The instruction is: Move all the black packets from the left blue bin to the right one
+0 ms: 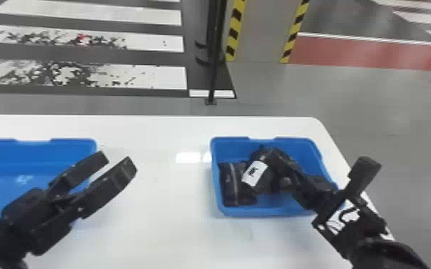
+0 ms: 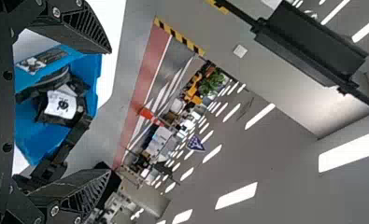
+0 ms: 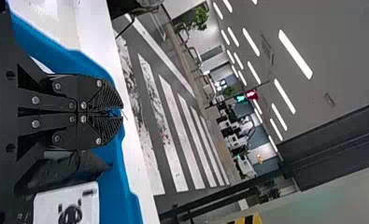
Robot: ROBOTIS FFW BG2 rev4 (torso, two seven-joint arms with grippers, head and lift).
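"Two black packets (image 1: 231, 182) stand out for you in the head view; where do you have them?"

"In your right blue bin (image 1: 268, 211): one is dark with a pale stripe running along it, the other carries a white label (image 1: 256, 173) with black marks. Your right tool (image 1: 282, 168) is above the bin, by the labelled one. Your left tool (image 1: 116, 162) is over the right side of the left blue bin (image 1: 73, 142), fingers apart."

"And what are they sitting on?"

"Your surface (image 1: 157, 229) is smooth, glossy white with a rounded far corner. Beyond it you have a grey floor (image 1: 397, 107) with worn white stripes and a red band."

"Your left wrist view?"

"Your left tool (image 2: 108, 109) is wide open, holding nothing; past it you see the right bin and labelled packet, then an orange cone (image 2: 147, 113) and ceiling lights (image 2: 236, 196)."

"Your right wrist view?"

"Your right tool (image 3: 123, 112) has its tips together, with nothing you can see between them. The white label lies beside it; behind are floor stripes and a green plant (image 3: 201, 17)."
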